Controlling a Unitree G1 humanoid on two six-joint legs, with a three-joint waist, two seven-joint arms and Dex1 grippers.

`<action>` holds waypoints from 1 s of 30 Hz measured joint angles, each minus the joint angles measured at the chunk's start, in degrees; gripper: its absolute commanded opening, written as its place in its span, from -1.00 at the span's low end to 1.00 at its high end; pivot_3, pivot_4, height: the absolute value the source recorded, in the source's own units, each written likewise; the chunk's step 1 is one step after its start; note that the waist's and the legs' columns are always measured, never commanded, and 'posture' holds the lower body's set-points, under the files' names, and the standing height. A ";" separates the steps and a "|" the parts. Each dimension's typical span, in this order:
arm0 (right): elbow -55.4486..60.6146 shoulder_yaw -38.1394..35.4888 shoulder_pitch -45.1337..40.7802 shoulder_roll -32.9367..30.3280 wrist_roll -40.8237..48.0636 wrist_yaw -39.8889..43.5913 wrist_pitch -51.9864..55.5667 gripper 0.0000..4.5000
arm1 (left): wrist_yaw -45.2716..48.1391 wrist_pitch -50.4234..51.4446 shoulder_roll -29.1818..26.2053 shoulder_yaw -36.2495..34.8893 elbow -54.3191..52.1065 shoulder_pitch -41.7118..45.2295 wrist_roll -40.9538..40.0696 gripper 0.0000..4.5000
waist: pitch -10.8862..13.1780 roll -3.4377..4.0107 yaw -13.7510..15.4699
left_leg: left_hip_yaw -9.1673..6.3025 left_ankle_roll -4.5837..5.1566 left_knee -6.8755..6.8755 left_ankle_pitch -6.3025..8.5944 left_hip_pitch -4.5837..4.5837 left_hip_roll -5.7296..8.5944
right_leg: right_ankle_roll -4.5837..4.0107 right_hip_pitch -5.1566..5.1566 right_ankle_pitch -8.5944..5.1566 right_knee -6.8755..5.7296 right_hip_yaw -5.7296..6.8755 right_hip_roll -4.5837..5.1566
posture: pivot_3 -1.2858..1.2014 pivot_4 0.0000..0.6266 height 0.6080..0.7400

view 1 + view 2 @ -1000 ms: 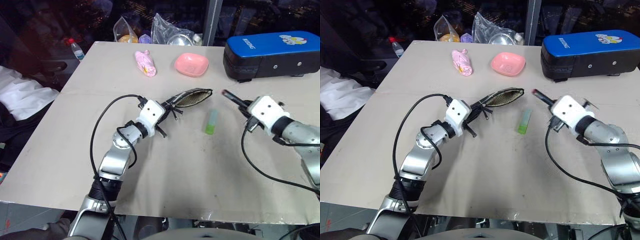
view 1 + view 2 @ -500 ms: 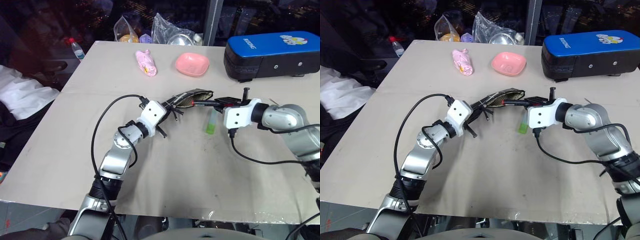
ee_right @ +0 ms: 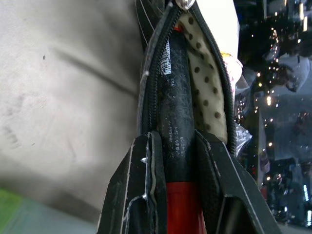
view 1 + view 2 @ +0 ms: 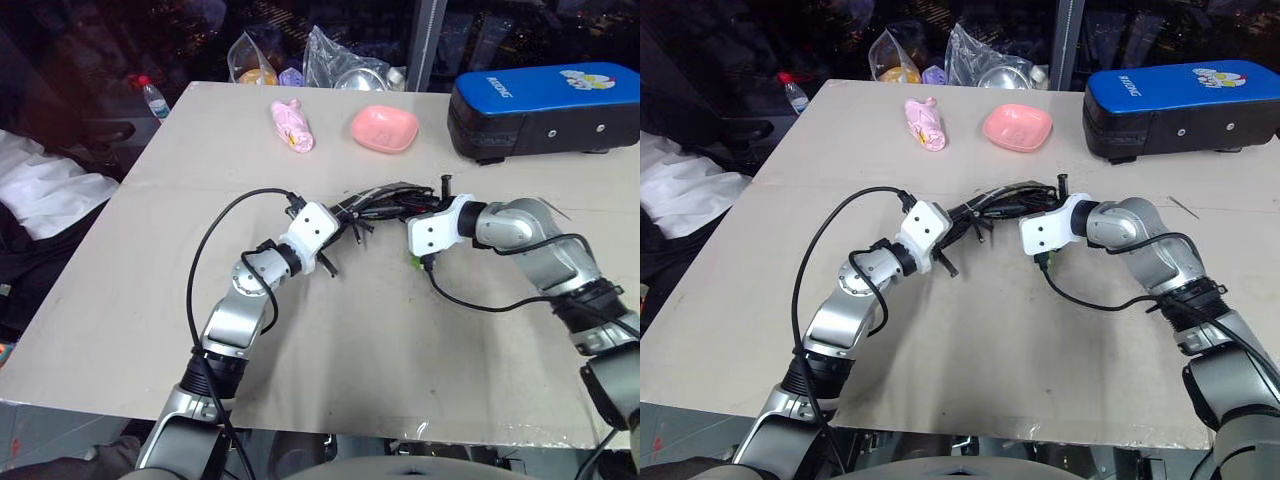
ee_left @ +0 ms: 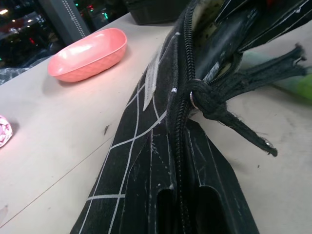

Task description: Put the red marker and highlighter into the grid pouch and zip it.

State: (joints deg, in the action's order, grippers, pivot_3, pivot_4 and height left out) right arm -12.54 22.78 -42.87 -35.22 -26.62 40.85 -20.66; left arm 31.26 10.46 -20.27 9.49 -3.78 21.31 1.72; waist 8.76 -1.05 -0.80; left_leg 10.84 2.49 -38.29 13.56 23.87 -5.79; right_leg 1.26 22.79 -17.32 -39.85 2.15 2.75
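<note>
My right pincer (image 3: pixel 175 161) grips the red marker (image 3: pixel 176 131), whose black barrel already sits ahead of the fingers inside the open mouth of the grid pouch (image 5: pixel 146 146); my left pincer (image 4: pixel 335 225) is clamped shut on the pouch's end. If I release early, the marker could slide back out, or its tip could snag the dotted lining. The highlighter (image 4: pixel 415 258) lies on the table just beneath my right wrist, both forearms reaching inward, nearly level.

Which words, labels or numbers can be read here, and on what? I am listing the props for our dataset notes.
White lettering on the top of the blue-and-black hard case: too small to read.
Cartoon sticker on the same case: a picture, no readable text.
White label on the grid pouch: seen edge-on, unreadable.
Small print on the red marker: blurred, unreadable.
</note>
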 measured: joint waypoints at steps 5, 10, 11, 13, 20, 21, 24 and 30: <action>-3.69 1.06 -2.28 2.33 -2.35 -0.78 -2.80 -0.86 | 0.25 0.52 -0.89 -0.02 -0.04 -0.02 0.55 -1.00 | 0.00 0.01 -0.10 | 0.02 0.00 0.00 0.00 -0.01 -0.01 | 0.00 0.00 0.00 -0.02 0.00 -0.01 | 0.03 -0.52 0.77; -7.25 1.72 -3.94 3.21 -4.71 -2.36 -5.91 -0.86 | 0.85 0.67 -1.63 0.02 -0.05 -0.02 0.98 -1.00 | 0.01 0.01 -0.08 | 0.06 0.00 -0.01 0.00 -0.01 -0.02 | 0.00 0.01 0.00 -0.01 -0.01 0.00 | 0.03 -0.52 0.77; -8.21 1.95 -4.41 3.19 -5.22 -2.66 -6.53 -0.86 | 1.06 0.67 -1.81 0.07 -0.09 -0.02 1.01 -1.00 | 0.01 0.01 -0.08 | 0.07 0.00 -0.01 0.00 -0.01 -0.02 | 0.00 0.01 0.00 -0.01 -0.01 0.00 | 0.03 -0.52 0.77; -10.30 2.59 -5.97 3.16 -6.34 -2.96 -7.73 -0.86 | 1.60 0.67 -1.91 0.37 -0.23 -0.02 1.03 -1.00 | 0.02 0.03 -0.10 | 0.08 0.00 -0.01 0.00 -0.01 -0.02 | 0.00 0.02 0.00 -0.02 -0.02 0.01 | 0.03 -0.52 0.77; -14.43 3.26 -8.53 3.05 -7.32 -2.97 -10.05 -0.86 | 2.40 0.51 -2.10 0.89 -1.85 -0.02 1.26 -1.00 | 0.02 0.03 -0.08 | 0.09 -0.01 -0.01 0.00 -0.01 -0.04 | 0.00 0.02 0.00 -0.03 -0.03 0.00 | 0.03 -0.52 0.77; -14.84 3.28 -8.62 3.15 -6.97 -2.60 -10.76 -0.86 | 2.40 0.49 -2.13 0.97 -1.86 -0.02 1.37 -1.00 | 0.02 0.03 -0.09 | 0.10 0.00 -0.01 0.00 -0.01 -0.04 | -0.01 0.02 0.00 -0.03 -0.03 -0.01 | 0.03 -0.52 0.77; -15.43 3.44 -8.64 3.65 -5.85 -1.44 -13.01 -0.86 | 2.49 0.45 -2.25 1.29 -1.86 -0.03 1.46 -1.00 | 0.02 0.03 -0.13 | 0.09 0.00 -0.01 0.00 -0.02 -0.05 | -0.01 0.02 0.00 -0.04 -0.04 -0.01 | 0.03 -0.52 0.77; -16.37 3.60 -8.64 4.51 -4.57 -1.15 -15.19 -0.86 | 2.88 -0.15 -2.57 1.34 -1.86 -0.19 1.43 -1.00 | 0.02 0.03 -0.10 | 0.11 0.00 -0.02 0.00 -0.02 -0.06 | -0.01 0.02 0.01 -0.04 -0.04 0.00 | 0.03 -0.52 0.77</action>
State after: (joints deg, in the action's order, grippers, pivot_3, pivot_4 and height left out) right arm -28.91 26.38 -51.52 -30.71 -31.19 39.70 -35.85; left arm 34.14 10.31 -22.84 10.84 -5.64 21.11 3.15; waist 8.77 -1.01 -0.90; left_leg 10.95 2.48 -38.31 13.56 23.85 -5.85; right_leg 1.25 22.82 -17.31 -39.90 2.11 2.74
